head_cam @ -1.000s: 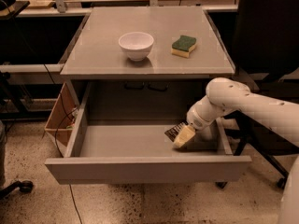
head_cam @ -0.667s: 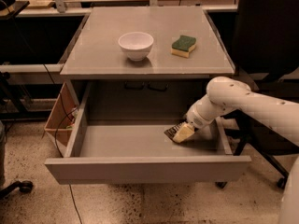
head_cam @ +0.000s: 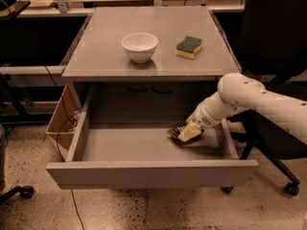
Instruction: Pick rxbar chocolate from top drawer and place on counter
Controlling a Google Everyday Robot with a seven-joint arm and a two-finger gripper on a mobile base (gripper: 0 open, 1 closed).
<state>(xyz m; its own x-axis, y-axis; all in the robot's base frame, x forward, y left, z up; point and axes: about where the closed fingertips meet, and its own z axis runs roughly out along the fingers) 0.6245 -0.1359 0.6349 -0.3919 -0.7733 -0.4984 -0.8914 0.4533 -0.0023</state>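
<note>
Camera view: top drawer [head_cam: 144,174] stood pulled fully out under the counter [head_cam: 105,56], interior exposed from above, which gave the arm [head_cam: 259,102] room to enter from the right side.

- Gripper [head_cam: 188,132] was low inside the drawer, right of centre toward the back, angled down and to the left.
- Rxbar chocolate [head_cam: 174,130] lay at the gripper's tip, touching or overlapped by it, a dark wrapper against the grey floor. The bar looked slightly tilted, possibly coming off the floor.
- Whether the claw was closed on the bar or merely against it, I could not tell.
- On the counter sat a white bowl [head_cam: 139,46] and a green-and-yellow sponge [head_cam: 189,47], both toward the middle. The front right strip was bare, the likely drop spot.

Judgement: grasp stage, with lift and transfer not yet done.
</note>
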